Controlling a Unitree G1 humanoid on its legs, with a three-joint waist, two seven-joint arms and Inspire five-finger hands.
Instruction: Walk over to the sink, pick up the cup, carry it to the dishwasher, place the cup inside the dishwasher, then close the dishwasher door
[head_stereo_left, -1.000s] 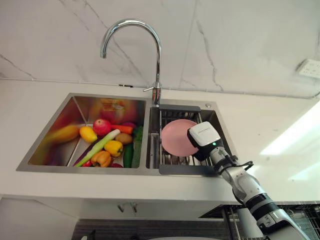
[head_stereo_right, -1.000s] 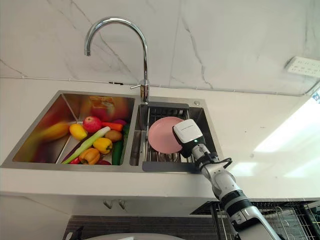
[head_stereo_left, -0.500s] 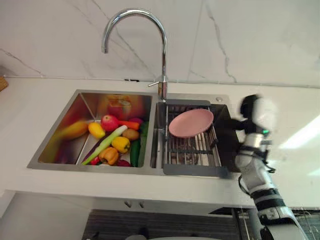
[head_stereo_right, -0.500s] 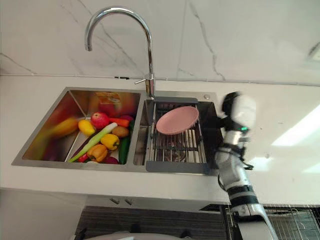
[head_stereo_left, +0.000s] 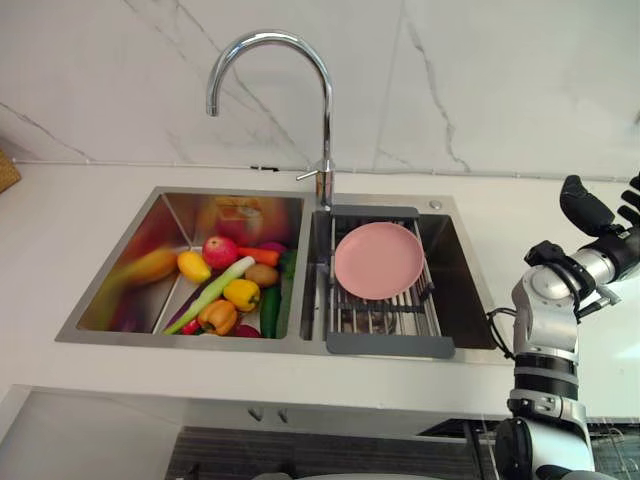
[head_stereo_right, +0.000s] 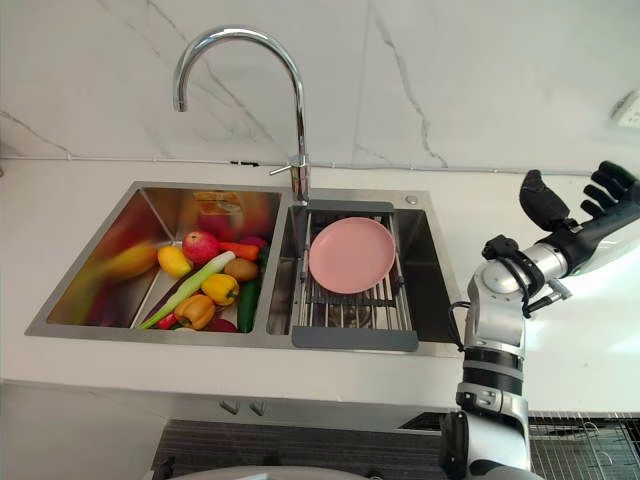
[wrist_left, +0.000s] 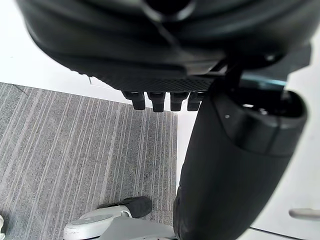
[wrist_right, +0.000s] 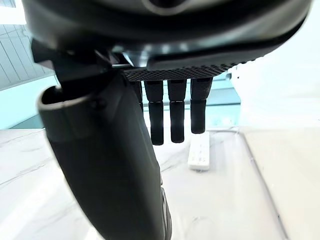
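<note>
A white counter (head_stereo_left: 60, 220) runs beneath a marble wall (head_stereo_left: 480, 80). My left hand (wrist_left: 165, 45) hangs over a grey striped floor (wrist_left: 75, 150), its fingers (wrist_left: 157, 100) relaxed and empty.

Sink, left basin (head_stereo_left: 140, 230): contains an apple (head_stereo_left: 219, 251), a carrot (head_stereo_left: 262, 256), a leek (head_stereo_left: 210, 293), a yellow pepper (head_stereo_left: 241, 294) and a cucumber (head_stereo_left: 270, 310).

The faucet (head_stereo_left: 325, 120) stands behind the divider.

Sink, right basin: a rack (head_stereo_left: 385, 345) spans it, and a pink plate (head_stereo_left: 378, 261) lies on the rack.

My right hand (head_stereo_right: 598, 222) is raised above the counter, well to the right of the sink. Its fingers (wrist_right: 176, 112) are straight and grasp nothing.

I cannot tell where the cup is.
</note>
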